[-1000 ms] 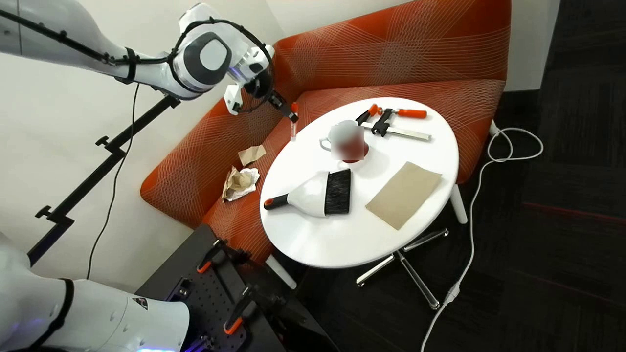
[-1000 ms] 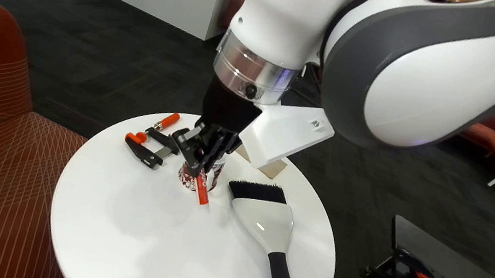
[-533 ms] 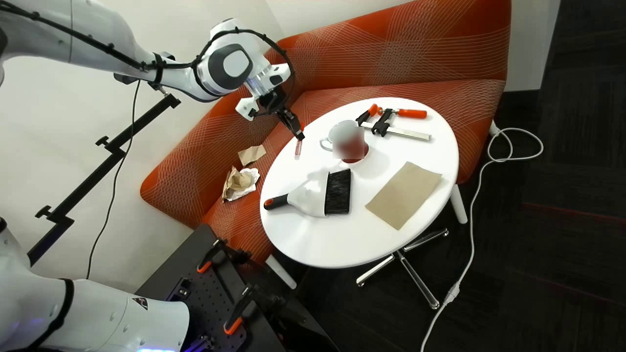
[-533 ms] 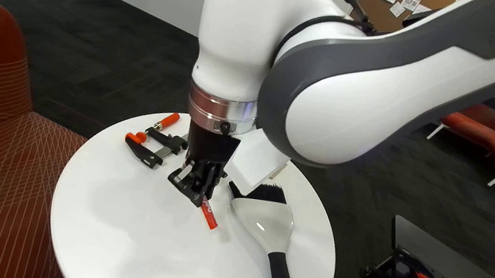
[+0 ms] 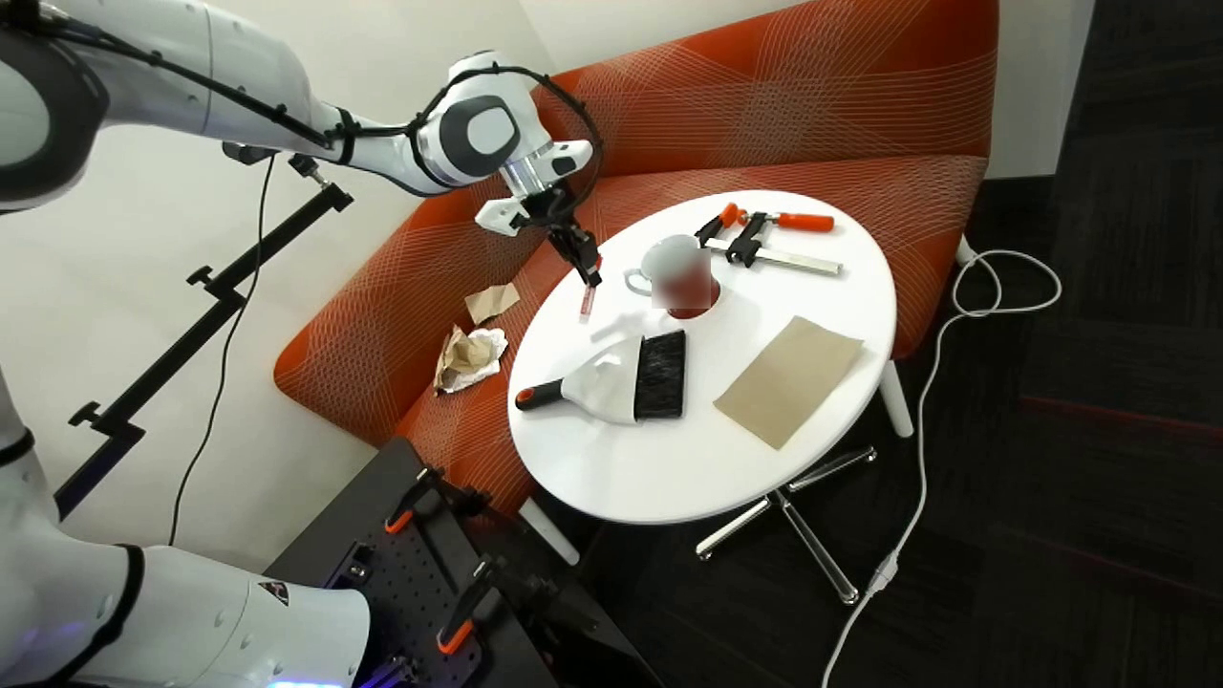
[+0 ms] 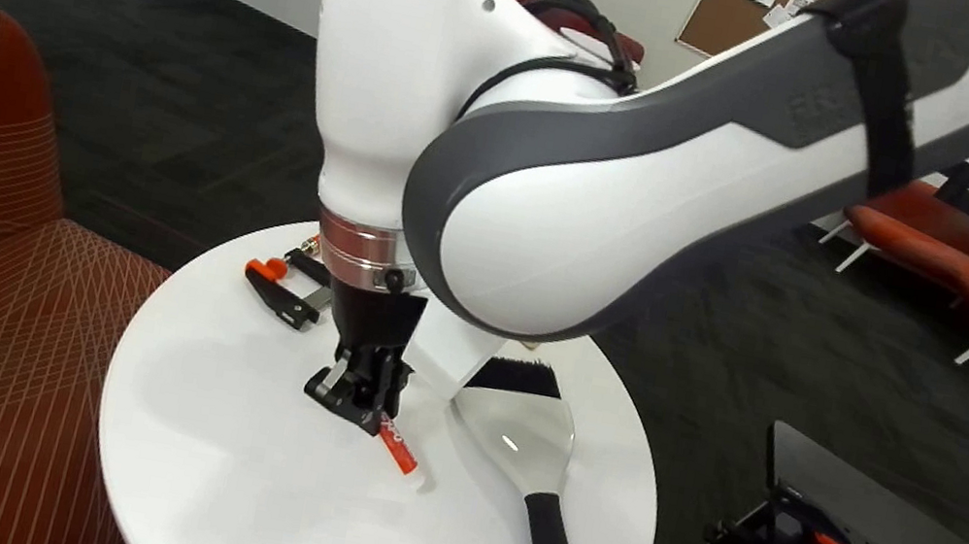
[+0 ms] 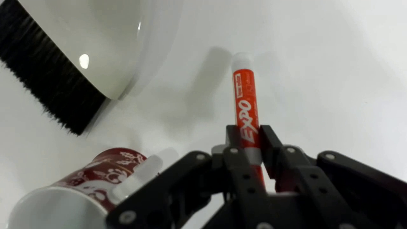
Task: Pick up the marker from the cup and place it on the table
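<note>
Wrist view first: what's the gripper [image 7: 250, 135] up to? Jaws look pretty narrow to me.

Yep, they're pinched in on the marker [image 7: 245, 105]. It's red, and you can read EXPO and "low odor" on the label. White end sticks out past the jaws.

Cool, so is the marker down on the table [image 6: 242, 487] or not?

Honestly can't tell if it touches. In both exterior views it's held at a slant over the table, white end lower.

And the cup [image 7: 105, 175]?

Near the gripper, on the table, with the marker fully outside it. Dark red with a white pattern, pale inside. Part of the cup is blurred in an exterior view, fwiw.

What about the white hand brush [image 6: 517, 430] close by?

Lying on the table, black bristles [image 7: 47, 73] toward the cup, black grip [image 6: 545, 530] with an orange spot pointing away.

Anything farther out?

On the cup's far side from the gripper there's a clamp [image 5: 743, 250] with orange bits, plus a tan board [image 5: 788, 382], both lying on the table. Past the table's edge you get the orange-red sofa [image 5: 793, 105], crumpled paper [image 5: 468, 355] on its seat. Floor's dark carpet [image 5: 1137, 363], and way back in an exterior view there's a brown pinboard [image 6: 716, 15].
</note>
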Controlling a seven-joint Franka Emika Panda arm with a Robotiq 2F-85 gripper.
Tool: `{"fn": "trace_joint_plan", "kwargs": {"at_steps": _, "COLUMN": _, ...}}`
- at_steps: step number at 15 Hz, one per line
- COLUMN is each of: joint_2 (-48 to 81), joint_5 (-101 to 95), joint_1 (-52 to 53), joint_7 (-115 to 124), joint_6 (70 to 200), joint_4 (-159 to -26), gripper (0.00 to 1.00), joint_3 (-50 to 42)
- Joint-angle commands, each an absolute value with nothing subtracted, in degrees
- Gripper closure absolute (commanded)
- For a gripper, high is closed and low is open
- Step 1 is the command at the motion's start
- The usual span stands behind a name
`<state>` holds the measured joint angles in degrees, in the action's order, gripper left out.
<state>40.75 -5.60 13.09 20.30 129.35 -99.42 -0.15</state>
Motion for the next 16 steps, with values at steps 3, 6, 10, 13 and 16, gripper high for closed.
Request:
{"fn": "trace_joint_plan", "kwargs": {"at_steps": 3, "joint_2": 42.6, "joint_5": -4.8, "joint_1": 12.9, "joint_7": 19.0, "joint_6": 126.8, "joint_4": -95.3, "gripper": 0.34, "joint_3": 0.2}}
{"fn": "trace_joint_plan", "kwargs": {"at_steps": 6, "joint_2": 42.2, "joint_5": -4.8, "joint_1": 12.8, "joint_7": 19.1, "joint_6": 127.4, "joint_4": -95.2, "gripper": 0.11, "joint_3": 0.1}}
{"fn": "trace_joint_plan", "kwargs": {"at_steps": 10, "joint_2": 41.5, "joint_5": -4.7, "joint_1": 12.8, "joint_7": 19.3, "joint_6": 128.0, "joint_4": -95.6, "gripper": 0.0, "joint_3": 0.1}}
{"fn": "trace_joint_plan", "kwargs": {"at_steps": 13, "joint_2": 41.2, "joint_5": -4.9, "joint_1": 12.9, "joint_7": 19.5, "joint_6": 128.4, "joint_4": -95.6, "gripper": 0.0, "joint_3": 0.0}}
{"fn": "trace_joint_plan", "kwargs": {"at_steps": 16, "joint_2": 42.2, "joint_5": -5.4, "joint_1": 13.3, "joint_7": 20.1, "joint_6": 128.9, "joint_4": -95.4, "gripper": 0.0, "joint_3": -0.4}}
